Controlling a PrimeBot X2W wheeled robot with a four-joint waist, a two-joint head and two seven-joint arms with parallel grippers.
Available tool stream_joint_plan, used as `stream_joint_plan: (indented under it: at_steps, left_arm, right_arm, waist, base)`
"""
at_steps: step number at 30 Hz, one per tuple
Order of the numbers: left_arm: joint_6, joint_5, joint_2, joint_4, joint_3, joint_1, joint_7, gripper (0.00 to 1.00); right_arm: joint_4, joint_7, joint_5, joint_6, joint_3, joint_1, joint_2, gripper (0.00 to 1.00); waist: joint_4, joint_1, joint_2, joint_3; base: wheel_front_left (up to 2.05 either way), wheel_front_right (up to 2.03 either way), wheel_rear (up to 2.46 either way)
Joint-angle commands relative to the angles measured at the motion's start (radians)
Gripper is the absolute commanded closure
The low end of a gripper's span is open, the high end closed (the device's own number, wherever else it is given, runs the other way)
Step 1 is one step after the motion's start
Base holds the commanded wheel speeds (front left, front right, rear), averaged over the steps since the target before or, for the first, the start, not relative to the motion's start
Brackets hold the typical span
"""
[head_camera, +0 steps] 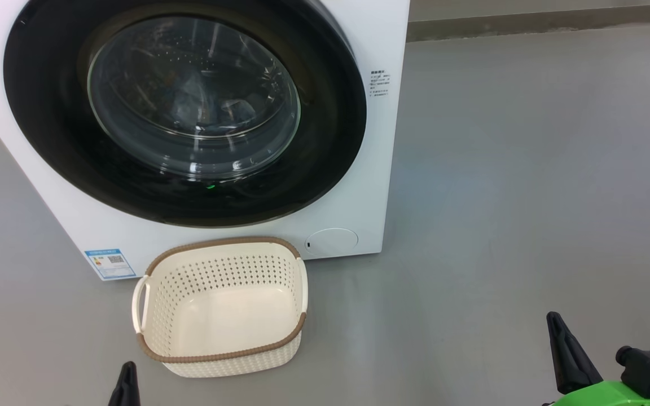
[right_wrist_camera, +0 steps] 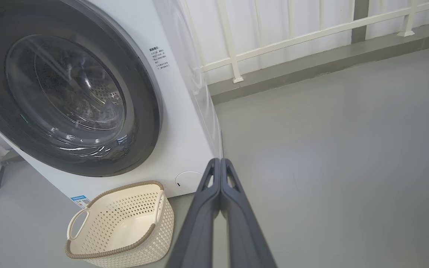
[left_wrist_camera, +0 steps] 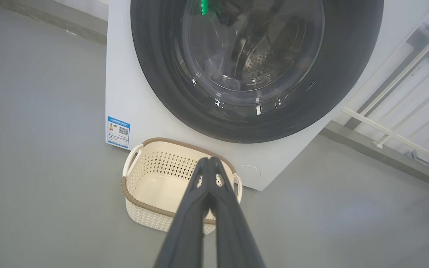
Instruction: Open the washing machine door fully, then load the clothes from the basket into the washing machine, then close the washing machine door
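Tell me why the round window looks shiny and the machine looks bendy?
Head view: light glints in white streaks low on the door glass. Right wrist view: the wide lens bows the washing machine edge. Left wrist view: the close-up left tool looks huge.

The washer [head_camera: 384,169] is cut off above by the head view's edge, shapes behind the door [head_camera: 189,107] glass are too dim to tell, and print on the sticker [head_camera: 110,264] is unreadable.

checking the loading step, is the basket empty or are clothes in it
Empty. The basket shows its bare cream bottom, no fabric in it.
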Motion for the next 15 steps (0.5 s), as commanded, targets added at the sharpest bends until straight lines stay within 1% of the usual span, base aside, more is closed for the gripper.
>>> stream_joint_plan:
  at_steps: [1, 15]
  left_arm:
    - [-0.002, -0.025, 0.015, -0.018, 0.014, -0.039, 0.003, 1.0]
    - [-0.004, -0.177, 0.017, -0.009, 0.026, -0.063, 0.046, 1.0]
  right_arm:
    - [-0.023, 0.006, 0.038, -0.001, 0.0, -0.035, -0.002, 1.0]
    - [-0.021, 0.049, 0.212, -0.002, 0.0, -0.047, -0.001, 1.0]
  waist:
    - [0.0, -0.0002, 0.0, 0.0]
    - [0.006, -0.0002, 0.0, 0.004]
  base:
    - [0.0, 0.0, 0.0]
    - [0.0, 0.0, 0.0]
